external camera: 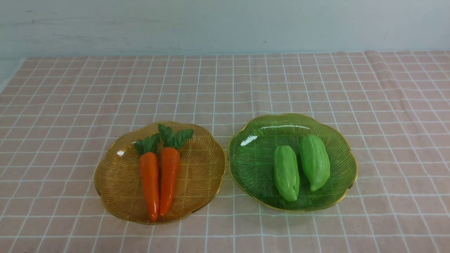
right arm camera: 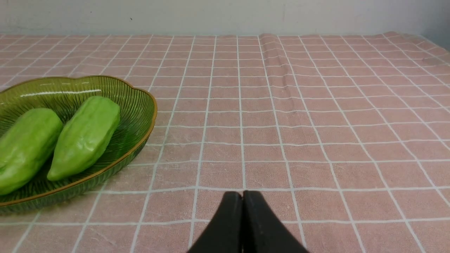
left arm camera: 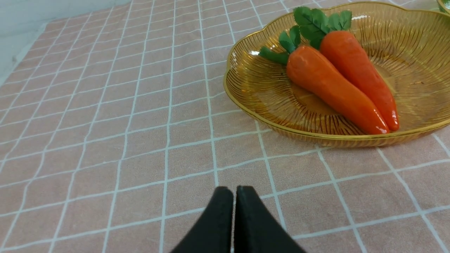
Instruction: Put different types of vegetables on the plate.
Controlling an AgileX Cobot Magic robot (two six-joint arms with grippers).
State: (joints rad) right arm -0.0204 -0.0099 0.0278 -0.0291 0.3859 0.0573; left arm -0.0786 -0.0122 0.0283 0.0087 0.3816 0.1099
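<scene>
Two carrots [external camera: 159, 175] lie side by side, touching, in the amber plate [external camera: 119, 182] at lower left of the front view. Two green gourds [external camera: 302, 168] lie in the green plate [external camera: 253, 158] at lower right. My left fingers [left arm camera: 233, 191] and right fingers [right arm camera: 242, 195] are pressed together, empty, above the checked cloth [external camera: 225, 84] on the bench.

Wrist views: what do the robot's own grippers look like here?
Only the fingertips show. The left gripper and right gripper each end in two plain matte-black fingers tapering to rounded tips. No cables, markings or arm links are visible; the front view shows neither arm.
</scene>
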